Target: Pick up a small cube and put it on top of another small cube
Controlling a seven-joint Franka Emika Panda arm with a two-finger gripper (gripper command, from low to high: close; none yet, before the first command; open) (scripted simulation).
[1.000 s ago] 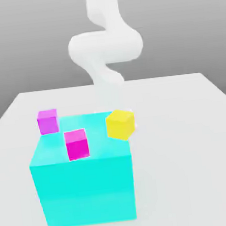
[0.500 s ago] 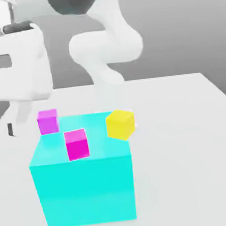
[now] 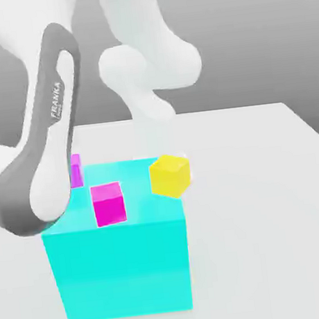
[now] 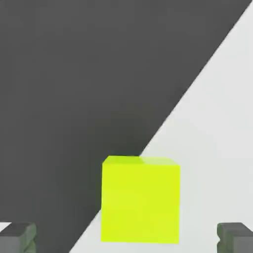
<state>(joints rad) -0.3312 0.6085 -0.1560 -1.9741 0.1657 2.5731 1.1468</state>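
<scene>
Hand view: opened wide at the hand (image 4: 126, 238), gripping nothing, with the lime cube (image 4: 140, 203) seen between both fingertips, apart from each, and set against the border of a dark area (image 4: 74, 99) and the pale surface (image 4: 212, 123). Exterior view: reaching down at the exterior view's left with the arm (image 3: 53, 111), partly hiding the purple cube (image 3: 76, 172); showing a lime sliver at the lower left corner, well apart from the big cyan cube (image 3: 123, 271), and overlapping the latter's top with the magenta cube (image 3: 109, 206) and yellow cube (image 3: 170, 177)

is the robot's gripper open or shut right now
Open: the two grey fingers stand wide apart, with the small lime-yellow cube showing between them.
</scene>
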